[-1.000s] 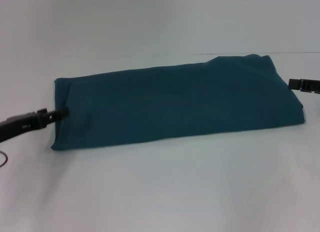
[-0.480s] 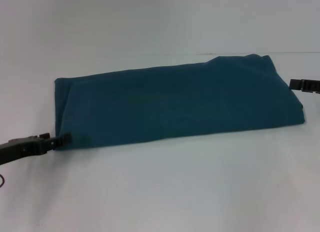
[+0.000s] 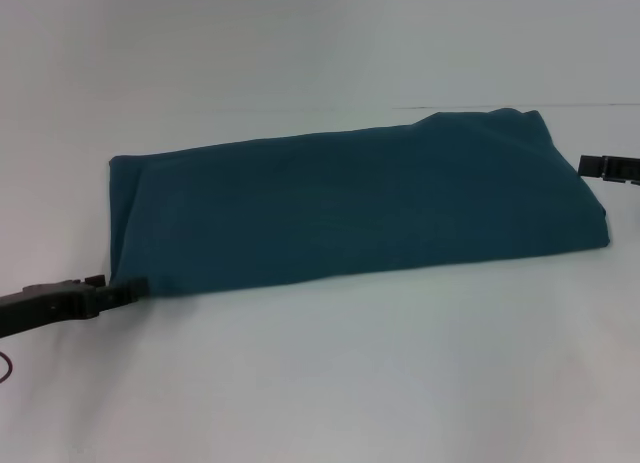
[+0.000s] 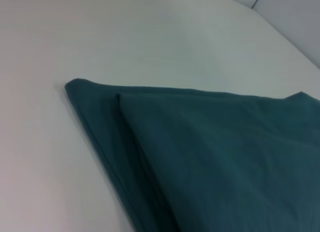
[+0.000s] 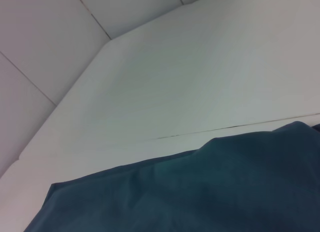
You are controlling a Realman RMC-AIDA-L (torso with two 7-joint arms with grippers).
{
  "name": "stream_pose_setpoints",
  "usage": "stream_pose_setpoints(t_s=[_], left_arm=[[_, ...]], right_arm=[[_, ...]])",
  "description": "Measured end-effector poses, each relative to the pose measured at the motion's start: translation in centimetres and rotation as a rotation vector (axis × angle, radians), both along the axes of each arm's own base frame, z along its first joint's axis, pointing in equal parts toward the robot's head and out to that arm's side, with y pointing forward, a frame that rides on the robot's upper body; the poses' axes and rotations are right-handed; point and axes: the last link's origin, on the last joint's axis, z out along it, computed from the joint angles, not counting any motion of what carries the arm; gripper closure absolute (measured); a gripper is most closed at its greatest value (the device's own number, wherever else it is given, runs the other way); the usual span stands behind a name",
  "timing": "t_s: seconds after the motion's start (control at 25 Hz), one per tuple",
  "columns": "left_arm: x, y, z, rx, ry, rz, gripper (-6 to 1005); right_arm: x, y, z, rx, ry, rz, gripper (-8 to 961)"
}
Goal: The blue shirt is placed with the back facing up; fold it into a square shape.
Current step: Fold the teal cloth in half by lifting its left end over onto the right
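The blue shirt (image 3: pixel 350 208) lies folded into a long band across the white surface — dark teal, plain, no lettering showing. It runs from the near left to the far right, and its right end sits farther back than its left. The cloth is mostly smooth, with a slight hump near the far right corner. In the left wrist view (image 4: pixel 210 157) one corner shows stacked layers — an upper fold set just inside the lower edge. The right wrist view (image 5: pixel 200 197) shows its wavy far edge.
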Motion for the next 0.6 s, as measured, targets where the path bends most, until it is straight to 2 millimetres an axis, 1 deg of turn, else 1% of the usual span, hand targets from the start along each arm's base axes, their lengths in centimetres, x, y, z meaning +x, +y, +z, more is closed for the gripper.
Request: stream_pose_setpoints(t_s=[0.12, 0.32, 0.6], left_arm=[[0.11, 0.03, -0.07, -0.009, 0.007, -0.007, 202], [0.16, 0.37, 0.24, 0.001, 0.020, -0.009, 352], [0.54, 0.83, 0.24, -0.006, 0.029, -0.024, 508]], right_arm=[[0.06, 0.04, 0.03, 0.005, -0.002, -0.003, 298], [0.11, 0.07, 0.02, 0.009, -0.002, -0.006, 298], [0.15, 0.12, -0.18, 0.007, -0.008, -0.009, 299]])
